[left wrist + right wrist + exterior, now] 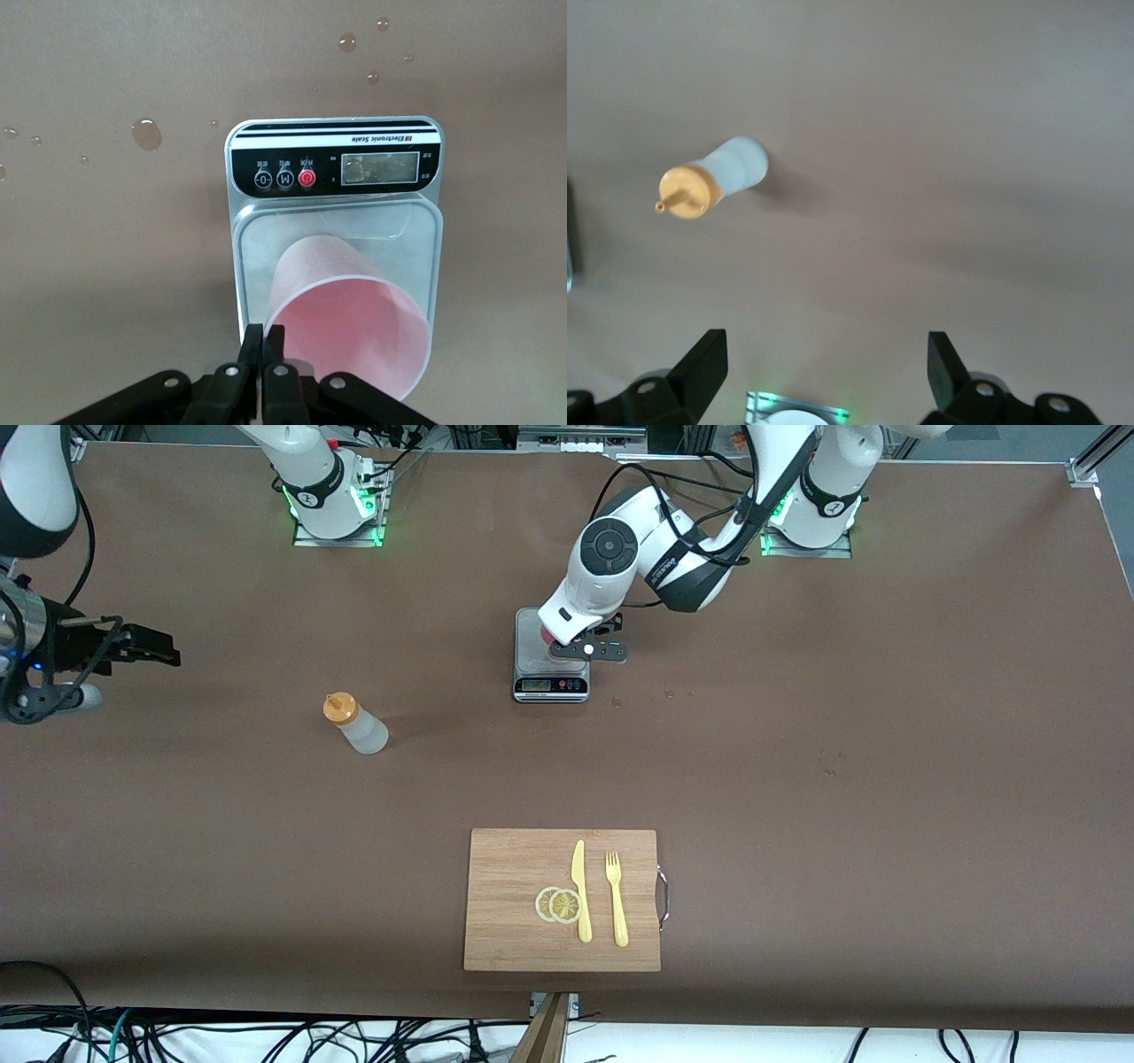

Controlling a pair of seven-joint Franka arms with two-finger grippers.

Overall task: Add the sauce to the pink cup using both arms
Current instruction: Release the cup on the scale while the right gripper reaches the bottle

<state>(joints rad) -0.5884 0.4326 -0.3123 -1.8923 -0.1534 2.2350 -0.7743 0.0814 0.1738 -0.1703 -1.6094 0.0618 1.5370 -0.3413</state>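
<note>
The pink cup point(350, 332) is on the steel plate of a small scale point(252, 248), and a sliver of it shows under the left wrist in the front view point(543, 638). My left gripper point(263, 343) is shut on the cup's rim, one finger inside the wall and one outside; it also shows in the front view point(580, 649). The sauce bottle point(356, 724) with its orange cap stands on the table toward the right arm's end, also in the right wrist view point(713, 180). My right gripper point(159, 648) is open and empty over the table's right-arm end, apart from the bottle; its jaws stand wide in the right wrist view point(824, 354).
The scale point(550, 683) sits mid-table near the robots' bases. A wooden cutting board point(509, 930) lies nearer the front camera with a yellow knife point(580, 890), a yellow fork point(617, 896) and lemon slices point(558, 904). Small droplets point(146, 135) dot the table by the scale.
</note>
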